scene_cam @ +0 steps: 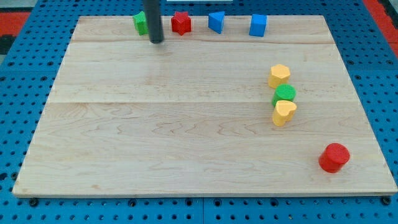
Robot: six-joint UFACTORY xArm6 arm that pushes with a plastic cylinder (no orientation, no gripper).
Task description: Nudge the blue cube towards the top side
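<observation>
Blue cube [258, 25] sits at the counter's [186, 124] top edge, right of centre — a second blue block [216, 21] beside it. My tip [157, 41] rests well left, between green block [140, 22] and red block [181, 23]. No gripper here — just a rod, holding nothing.

- my tip [157, 41] sits on the bench [155, 124] near its top edge, just right of a green block [140, 23] that the rod partly hides
- red star-ish block [181, 23] is just right of my tip and a bit higher
- further right of it: a blue block [216, 21], then the blue cube [258, 25], well apart from my tip
- way down-right of my tip: yellow block [279, 75], green cylinder [284, 94] and another yellow block [284, 112], stacked in a tight column
- red cylinder [334, 157] is farthest from my tip, near the bottom right corner
</observation>
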